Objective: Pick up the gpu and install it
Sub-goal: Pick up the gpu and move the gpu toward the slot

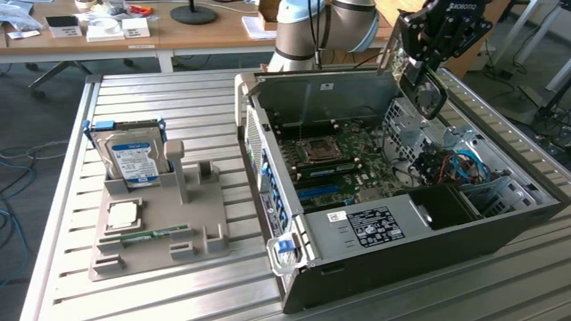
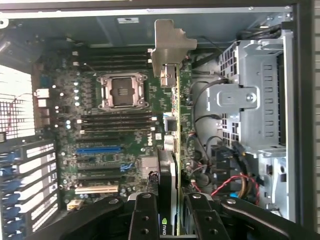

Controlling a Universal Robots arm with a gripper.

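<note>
Wrist view — gpu (image 2: 170,165) edge-on in gripper (image 2: 173,212)

Seen edge-on in the wrist view, the gpu (image 2: 173,150) kept both faces hidden, and its held end ran off the picture's edge along with the gripper (image 2: 173,220). In the exterior view the arm (image 1: 312,27) was cut off at the top edge, and the print on the computer case (image 1: 392,267) label (image 1: 368,224) was too small to read.

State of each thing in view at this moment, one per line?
computer case: side open
gripper: shut on gpu
gpu: held above computer case, not installed
hard drive: upright in grey holder
memory stick: on its long edge in grey holder
processor chip: flat on grey holder
</note>
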